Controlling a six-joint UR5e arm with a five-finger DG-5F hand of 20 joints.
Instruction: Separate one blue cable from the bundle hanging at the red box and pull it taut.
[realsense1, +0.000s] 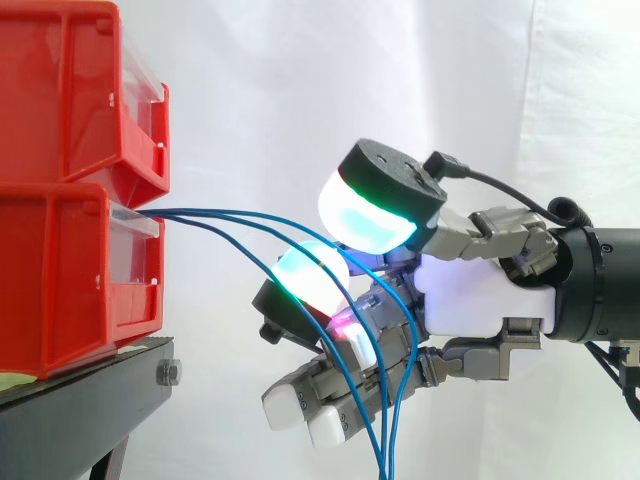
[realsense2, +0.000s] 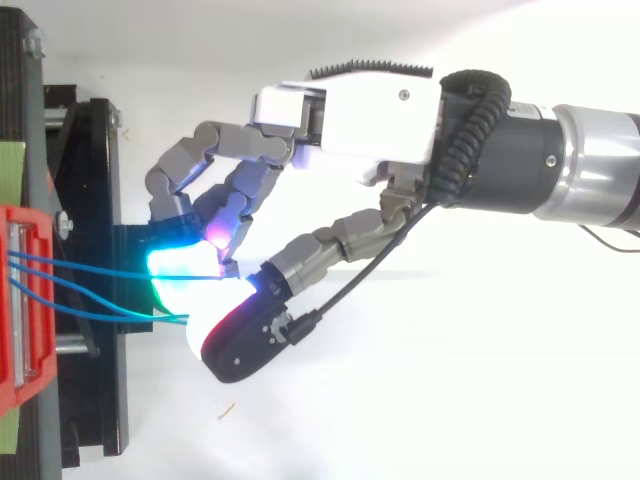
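**A:** How is the hand (realsense1: 470, 295) set?

**B:** Narrow, with the fingers curled in. Its glowing pads (realsense1: 365, 215) sit close together. From above, one blue cable (realsense2: 120, 268) runs straight into the nip between them, but I judge it loose rather than pinched.

**A:** And the others?

**B:** The bundle of blue cables (realsense1: 190, 213) leaves the front lip of the red box (realsense1: 60, 270), which sits at the front edge of the black stand (realsense1: 90, 400). From the side, the strands fan out, sag across the gap, thread between the curled fingers and drop past the palm to the bottom of the view. From above, the other strands pass just beside that one.

**A:** Which way does the pull go?

**B:** The box lies straight beyond the fingertips, on the side away from the arm. That one cable's run from lip to pads is close to level and in line with the forearm. Taking out the slack should mean drawing back along that line, away from the box. The risk I see is the neighbouring strands riding along, since they cross the lower fingers.

**A:** Any writing?

**B:** None I can read. The clear strip on the box front looks blank.
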